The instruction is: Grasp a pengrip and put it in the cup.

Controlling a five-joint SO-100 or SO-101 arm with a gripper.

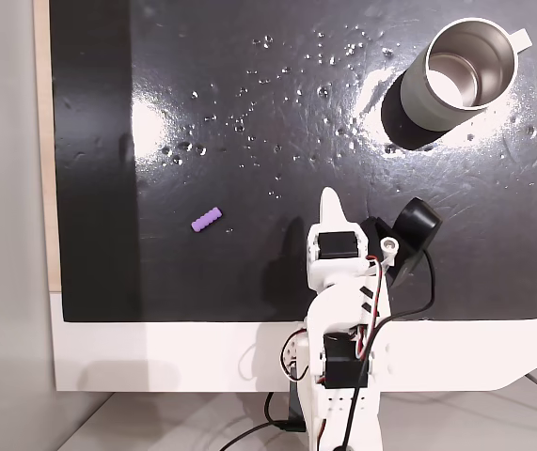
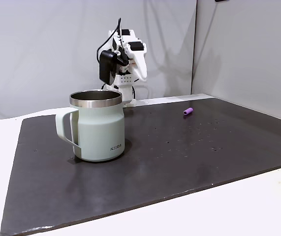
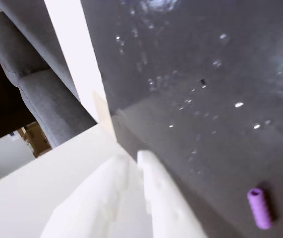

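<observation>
The light-purple ribbed pengrip (image 1: 206,220) lies on its side on the black mat (image 1: 249,103), left of my gripper (image 1: 330,198) and apart from it. In the wrist view the pengrip (image 3: 259,207) sits at the lower right, and the white gripper (image 3: 134,158) rises from the bottom edge with its fingers together and nothing between them. The pale grey-green cup (image 1: 461,75) stands upright and empty at the mat's far right corner. In a fixed view from the side, the cup (image 2: 98,128) is in front and the pengrip (image 2: 188,111) lies further back on the right.
The folded arm (image 2: 125,54) stands at the mat's back edge in the side view. A white board (image 1: 155,352) borders the mat below it, with black cables (image 1: 268,423) by the base. Shiny specks dot the mat.
</observation>
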